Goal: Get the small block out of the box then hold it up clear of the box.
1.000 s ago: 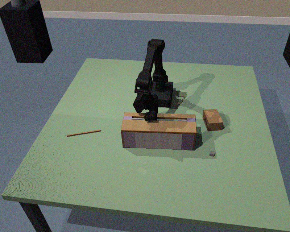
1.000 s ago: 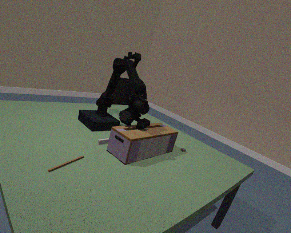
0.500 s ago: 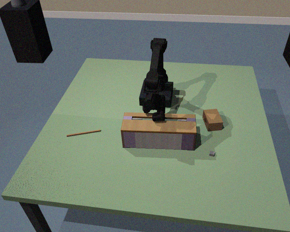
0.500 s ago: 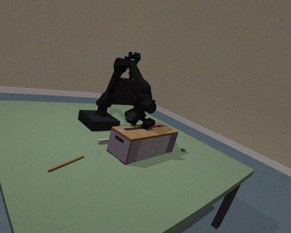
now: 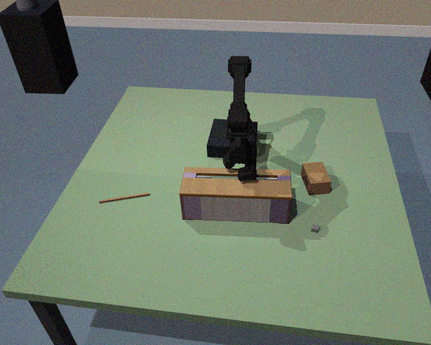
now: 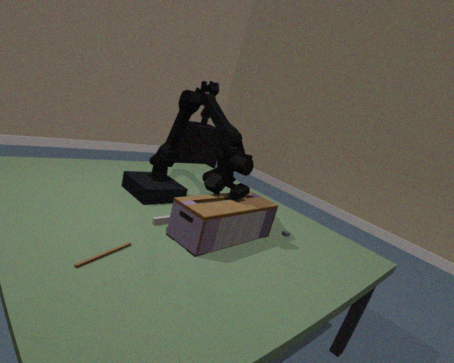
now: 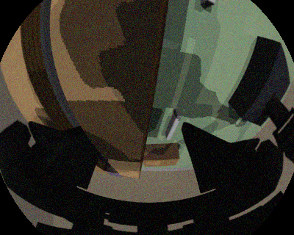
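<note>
Altogether: one box [image 5: 235, 193], two blocks [image 5: 314, 228], one stick [image 5: 124, 198].

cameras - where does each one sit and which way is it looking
Top: high, off the table edge opposite the base, looking down over the box's pale front; whole arm shows, gripper over the slot in the box's top.
Exterior: lower, off a table corner, facing the box's end wall toward the room corner; base, arm and gripper show.
Wrist: on the arm, looking down past both open, empty fingers at the box top and table.
Shared: top and exterior both show the thin stick and small grey block.
</note>
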Robot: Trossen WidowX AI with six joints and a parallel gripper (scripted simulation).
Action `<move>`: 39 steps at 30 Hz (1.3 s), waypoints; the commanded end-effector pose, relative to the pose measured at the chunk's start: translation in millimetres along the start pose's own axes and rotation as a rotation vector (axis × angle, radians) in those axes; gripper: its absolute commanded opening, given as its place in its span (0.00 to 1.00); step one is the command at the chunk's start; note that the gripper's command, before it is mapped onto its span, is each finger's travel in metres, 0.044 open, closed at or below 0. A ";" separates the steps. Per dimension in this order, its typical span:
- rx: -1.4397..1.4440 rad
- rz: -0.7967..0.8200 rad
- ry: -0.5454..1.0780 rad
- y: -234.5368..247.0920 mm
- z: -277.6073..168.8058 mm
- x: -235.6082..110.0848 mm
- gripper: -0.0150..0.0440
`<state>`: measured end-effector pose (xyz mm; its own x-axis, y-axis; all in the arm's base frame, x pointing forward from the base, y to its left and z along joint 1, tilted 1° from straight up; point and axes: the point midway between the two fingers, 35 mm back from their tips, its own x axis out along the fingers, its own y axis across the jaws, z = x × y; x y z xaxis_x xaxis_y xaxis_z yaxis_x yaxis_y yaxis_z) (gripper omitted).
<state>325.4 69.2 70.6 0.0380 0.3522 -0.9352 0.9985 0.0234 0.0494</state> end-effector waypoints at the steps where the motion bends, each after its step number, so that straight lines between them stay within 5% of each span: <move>1: -0.001 0.000 0.004 -0.2 -12.3 4.0 0.93; 21: -0.001 0.000 0.009 -0.1 -58.6 19.9 0.93; 29: -0.004 -0.004 0.012 -0.7 -75.5 -39.5 0.93; 35: -0.004 0.007 0.011 0.8 -75.5 -38.3 0.93; 39: -0.214 0.058 -0.021 -5.2 -89.6 -39.3 0.75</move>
<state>320.4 129.3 133.4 0.0637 0.3528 -0.9335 0.9941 0.0598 0.0904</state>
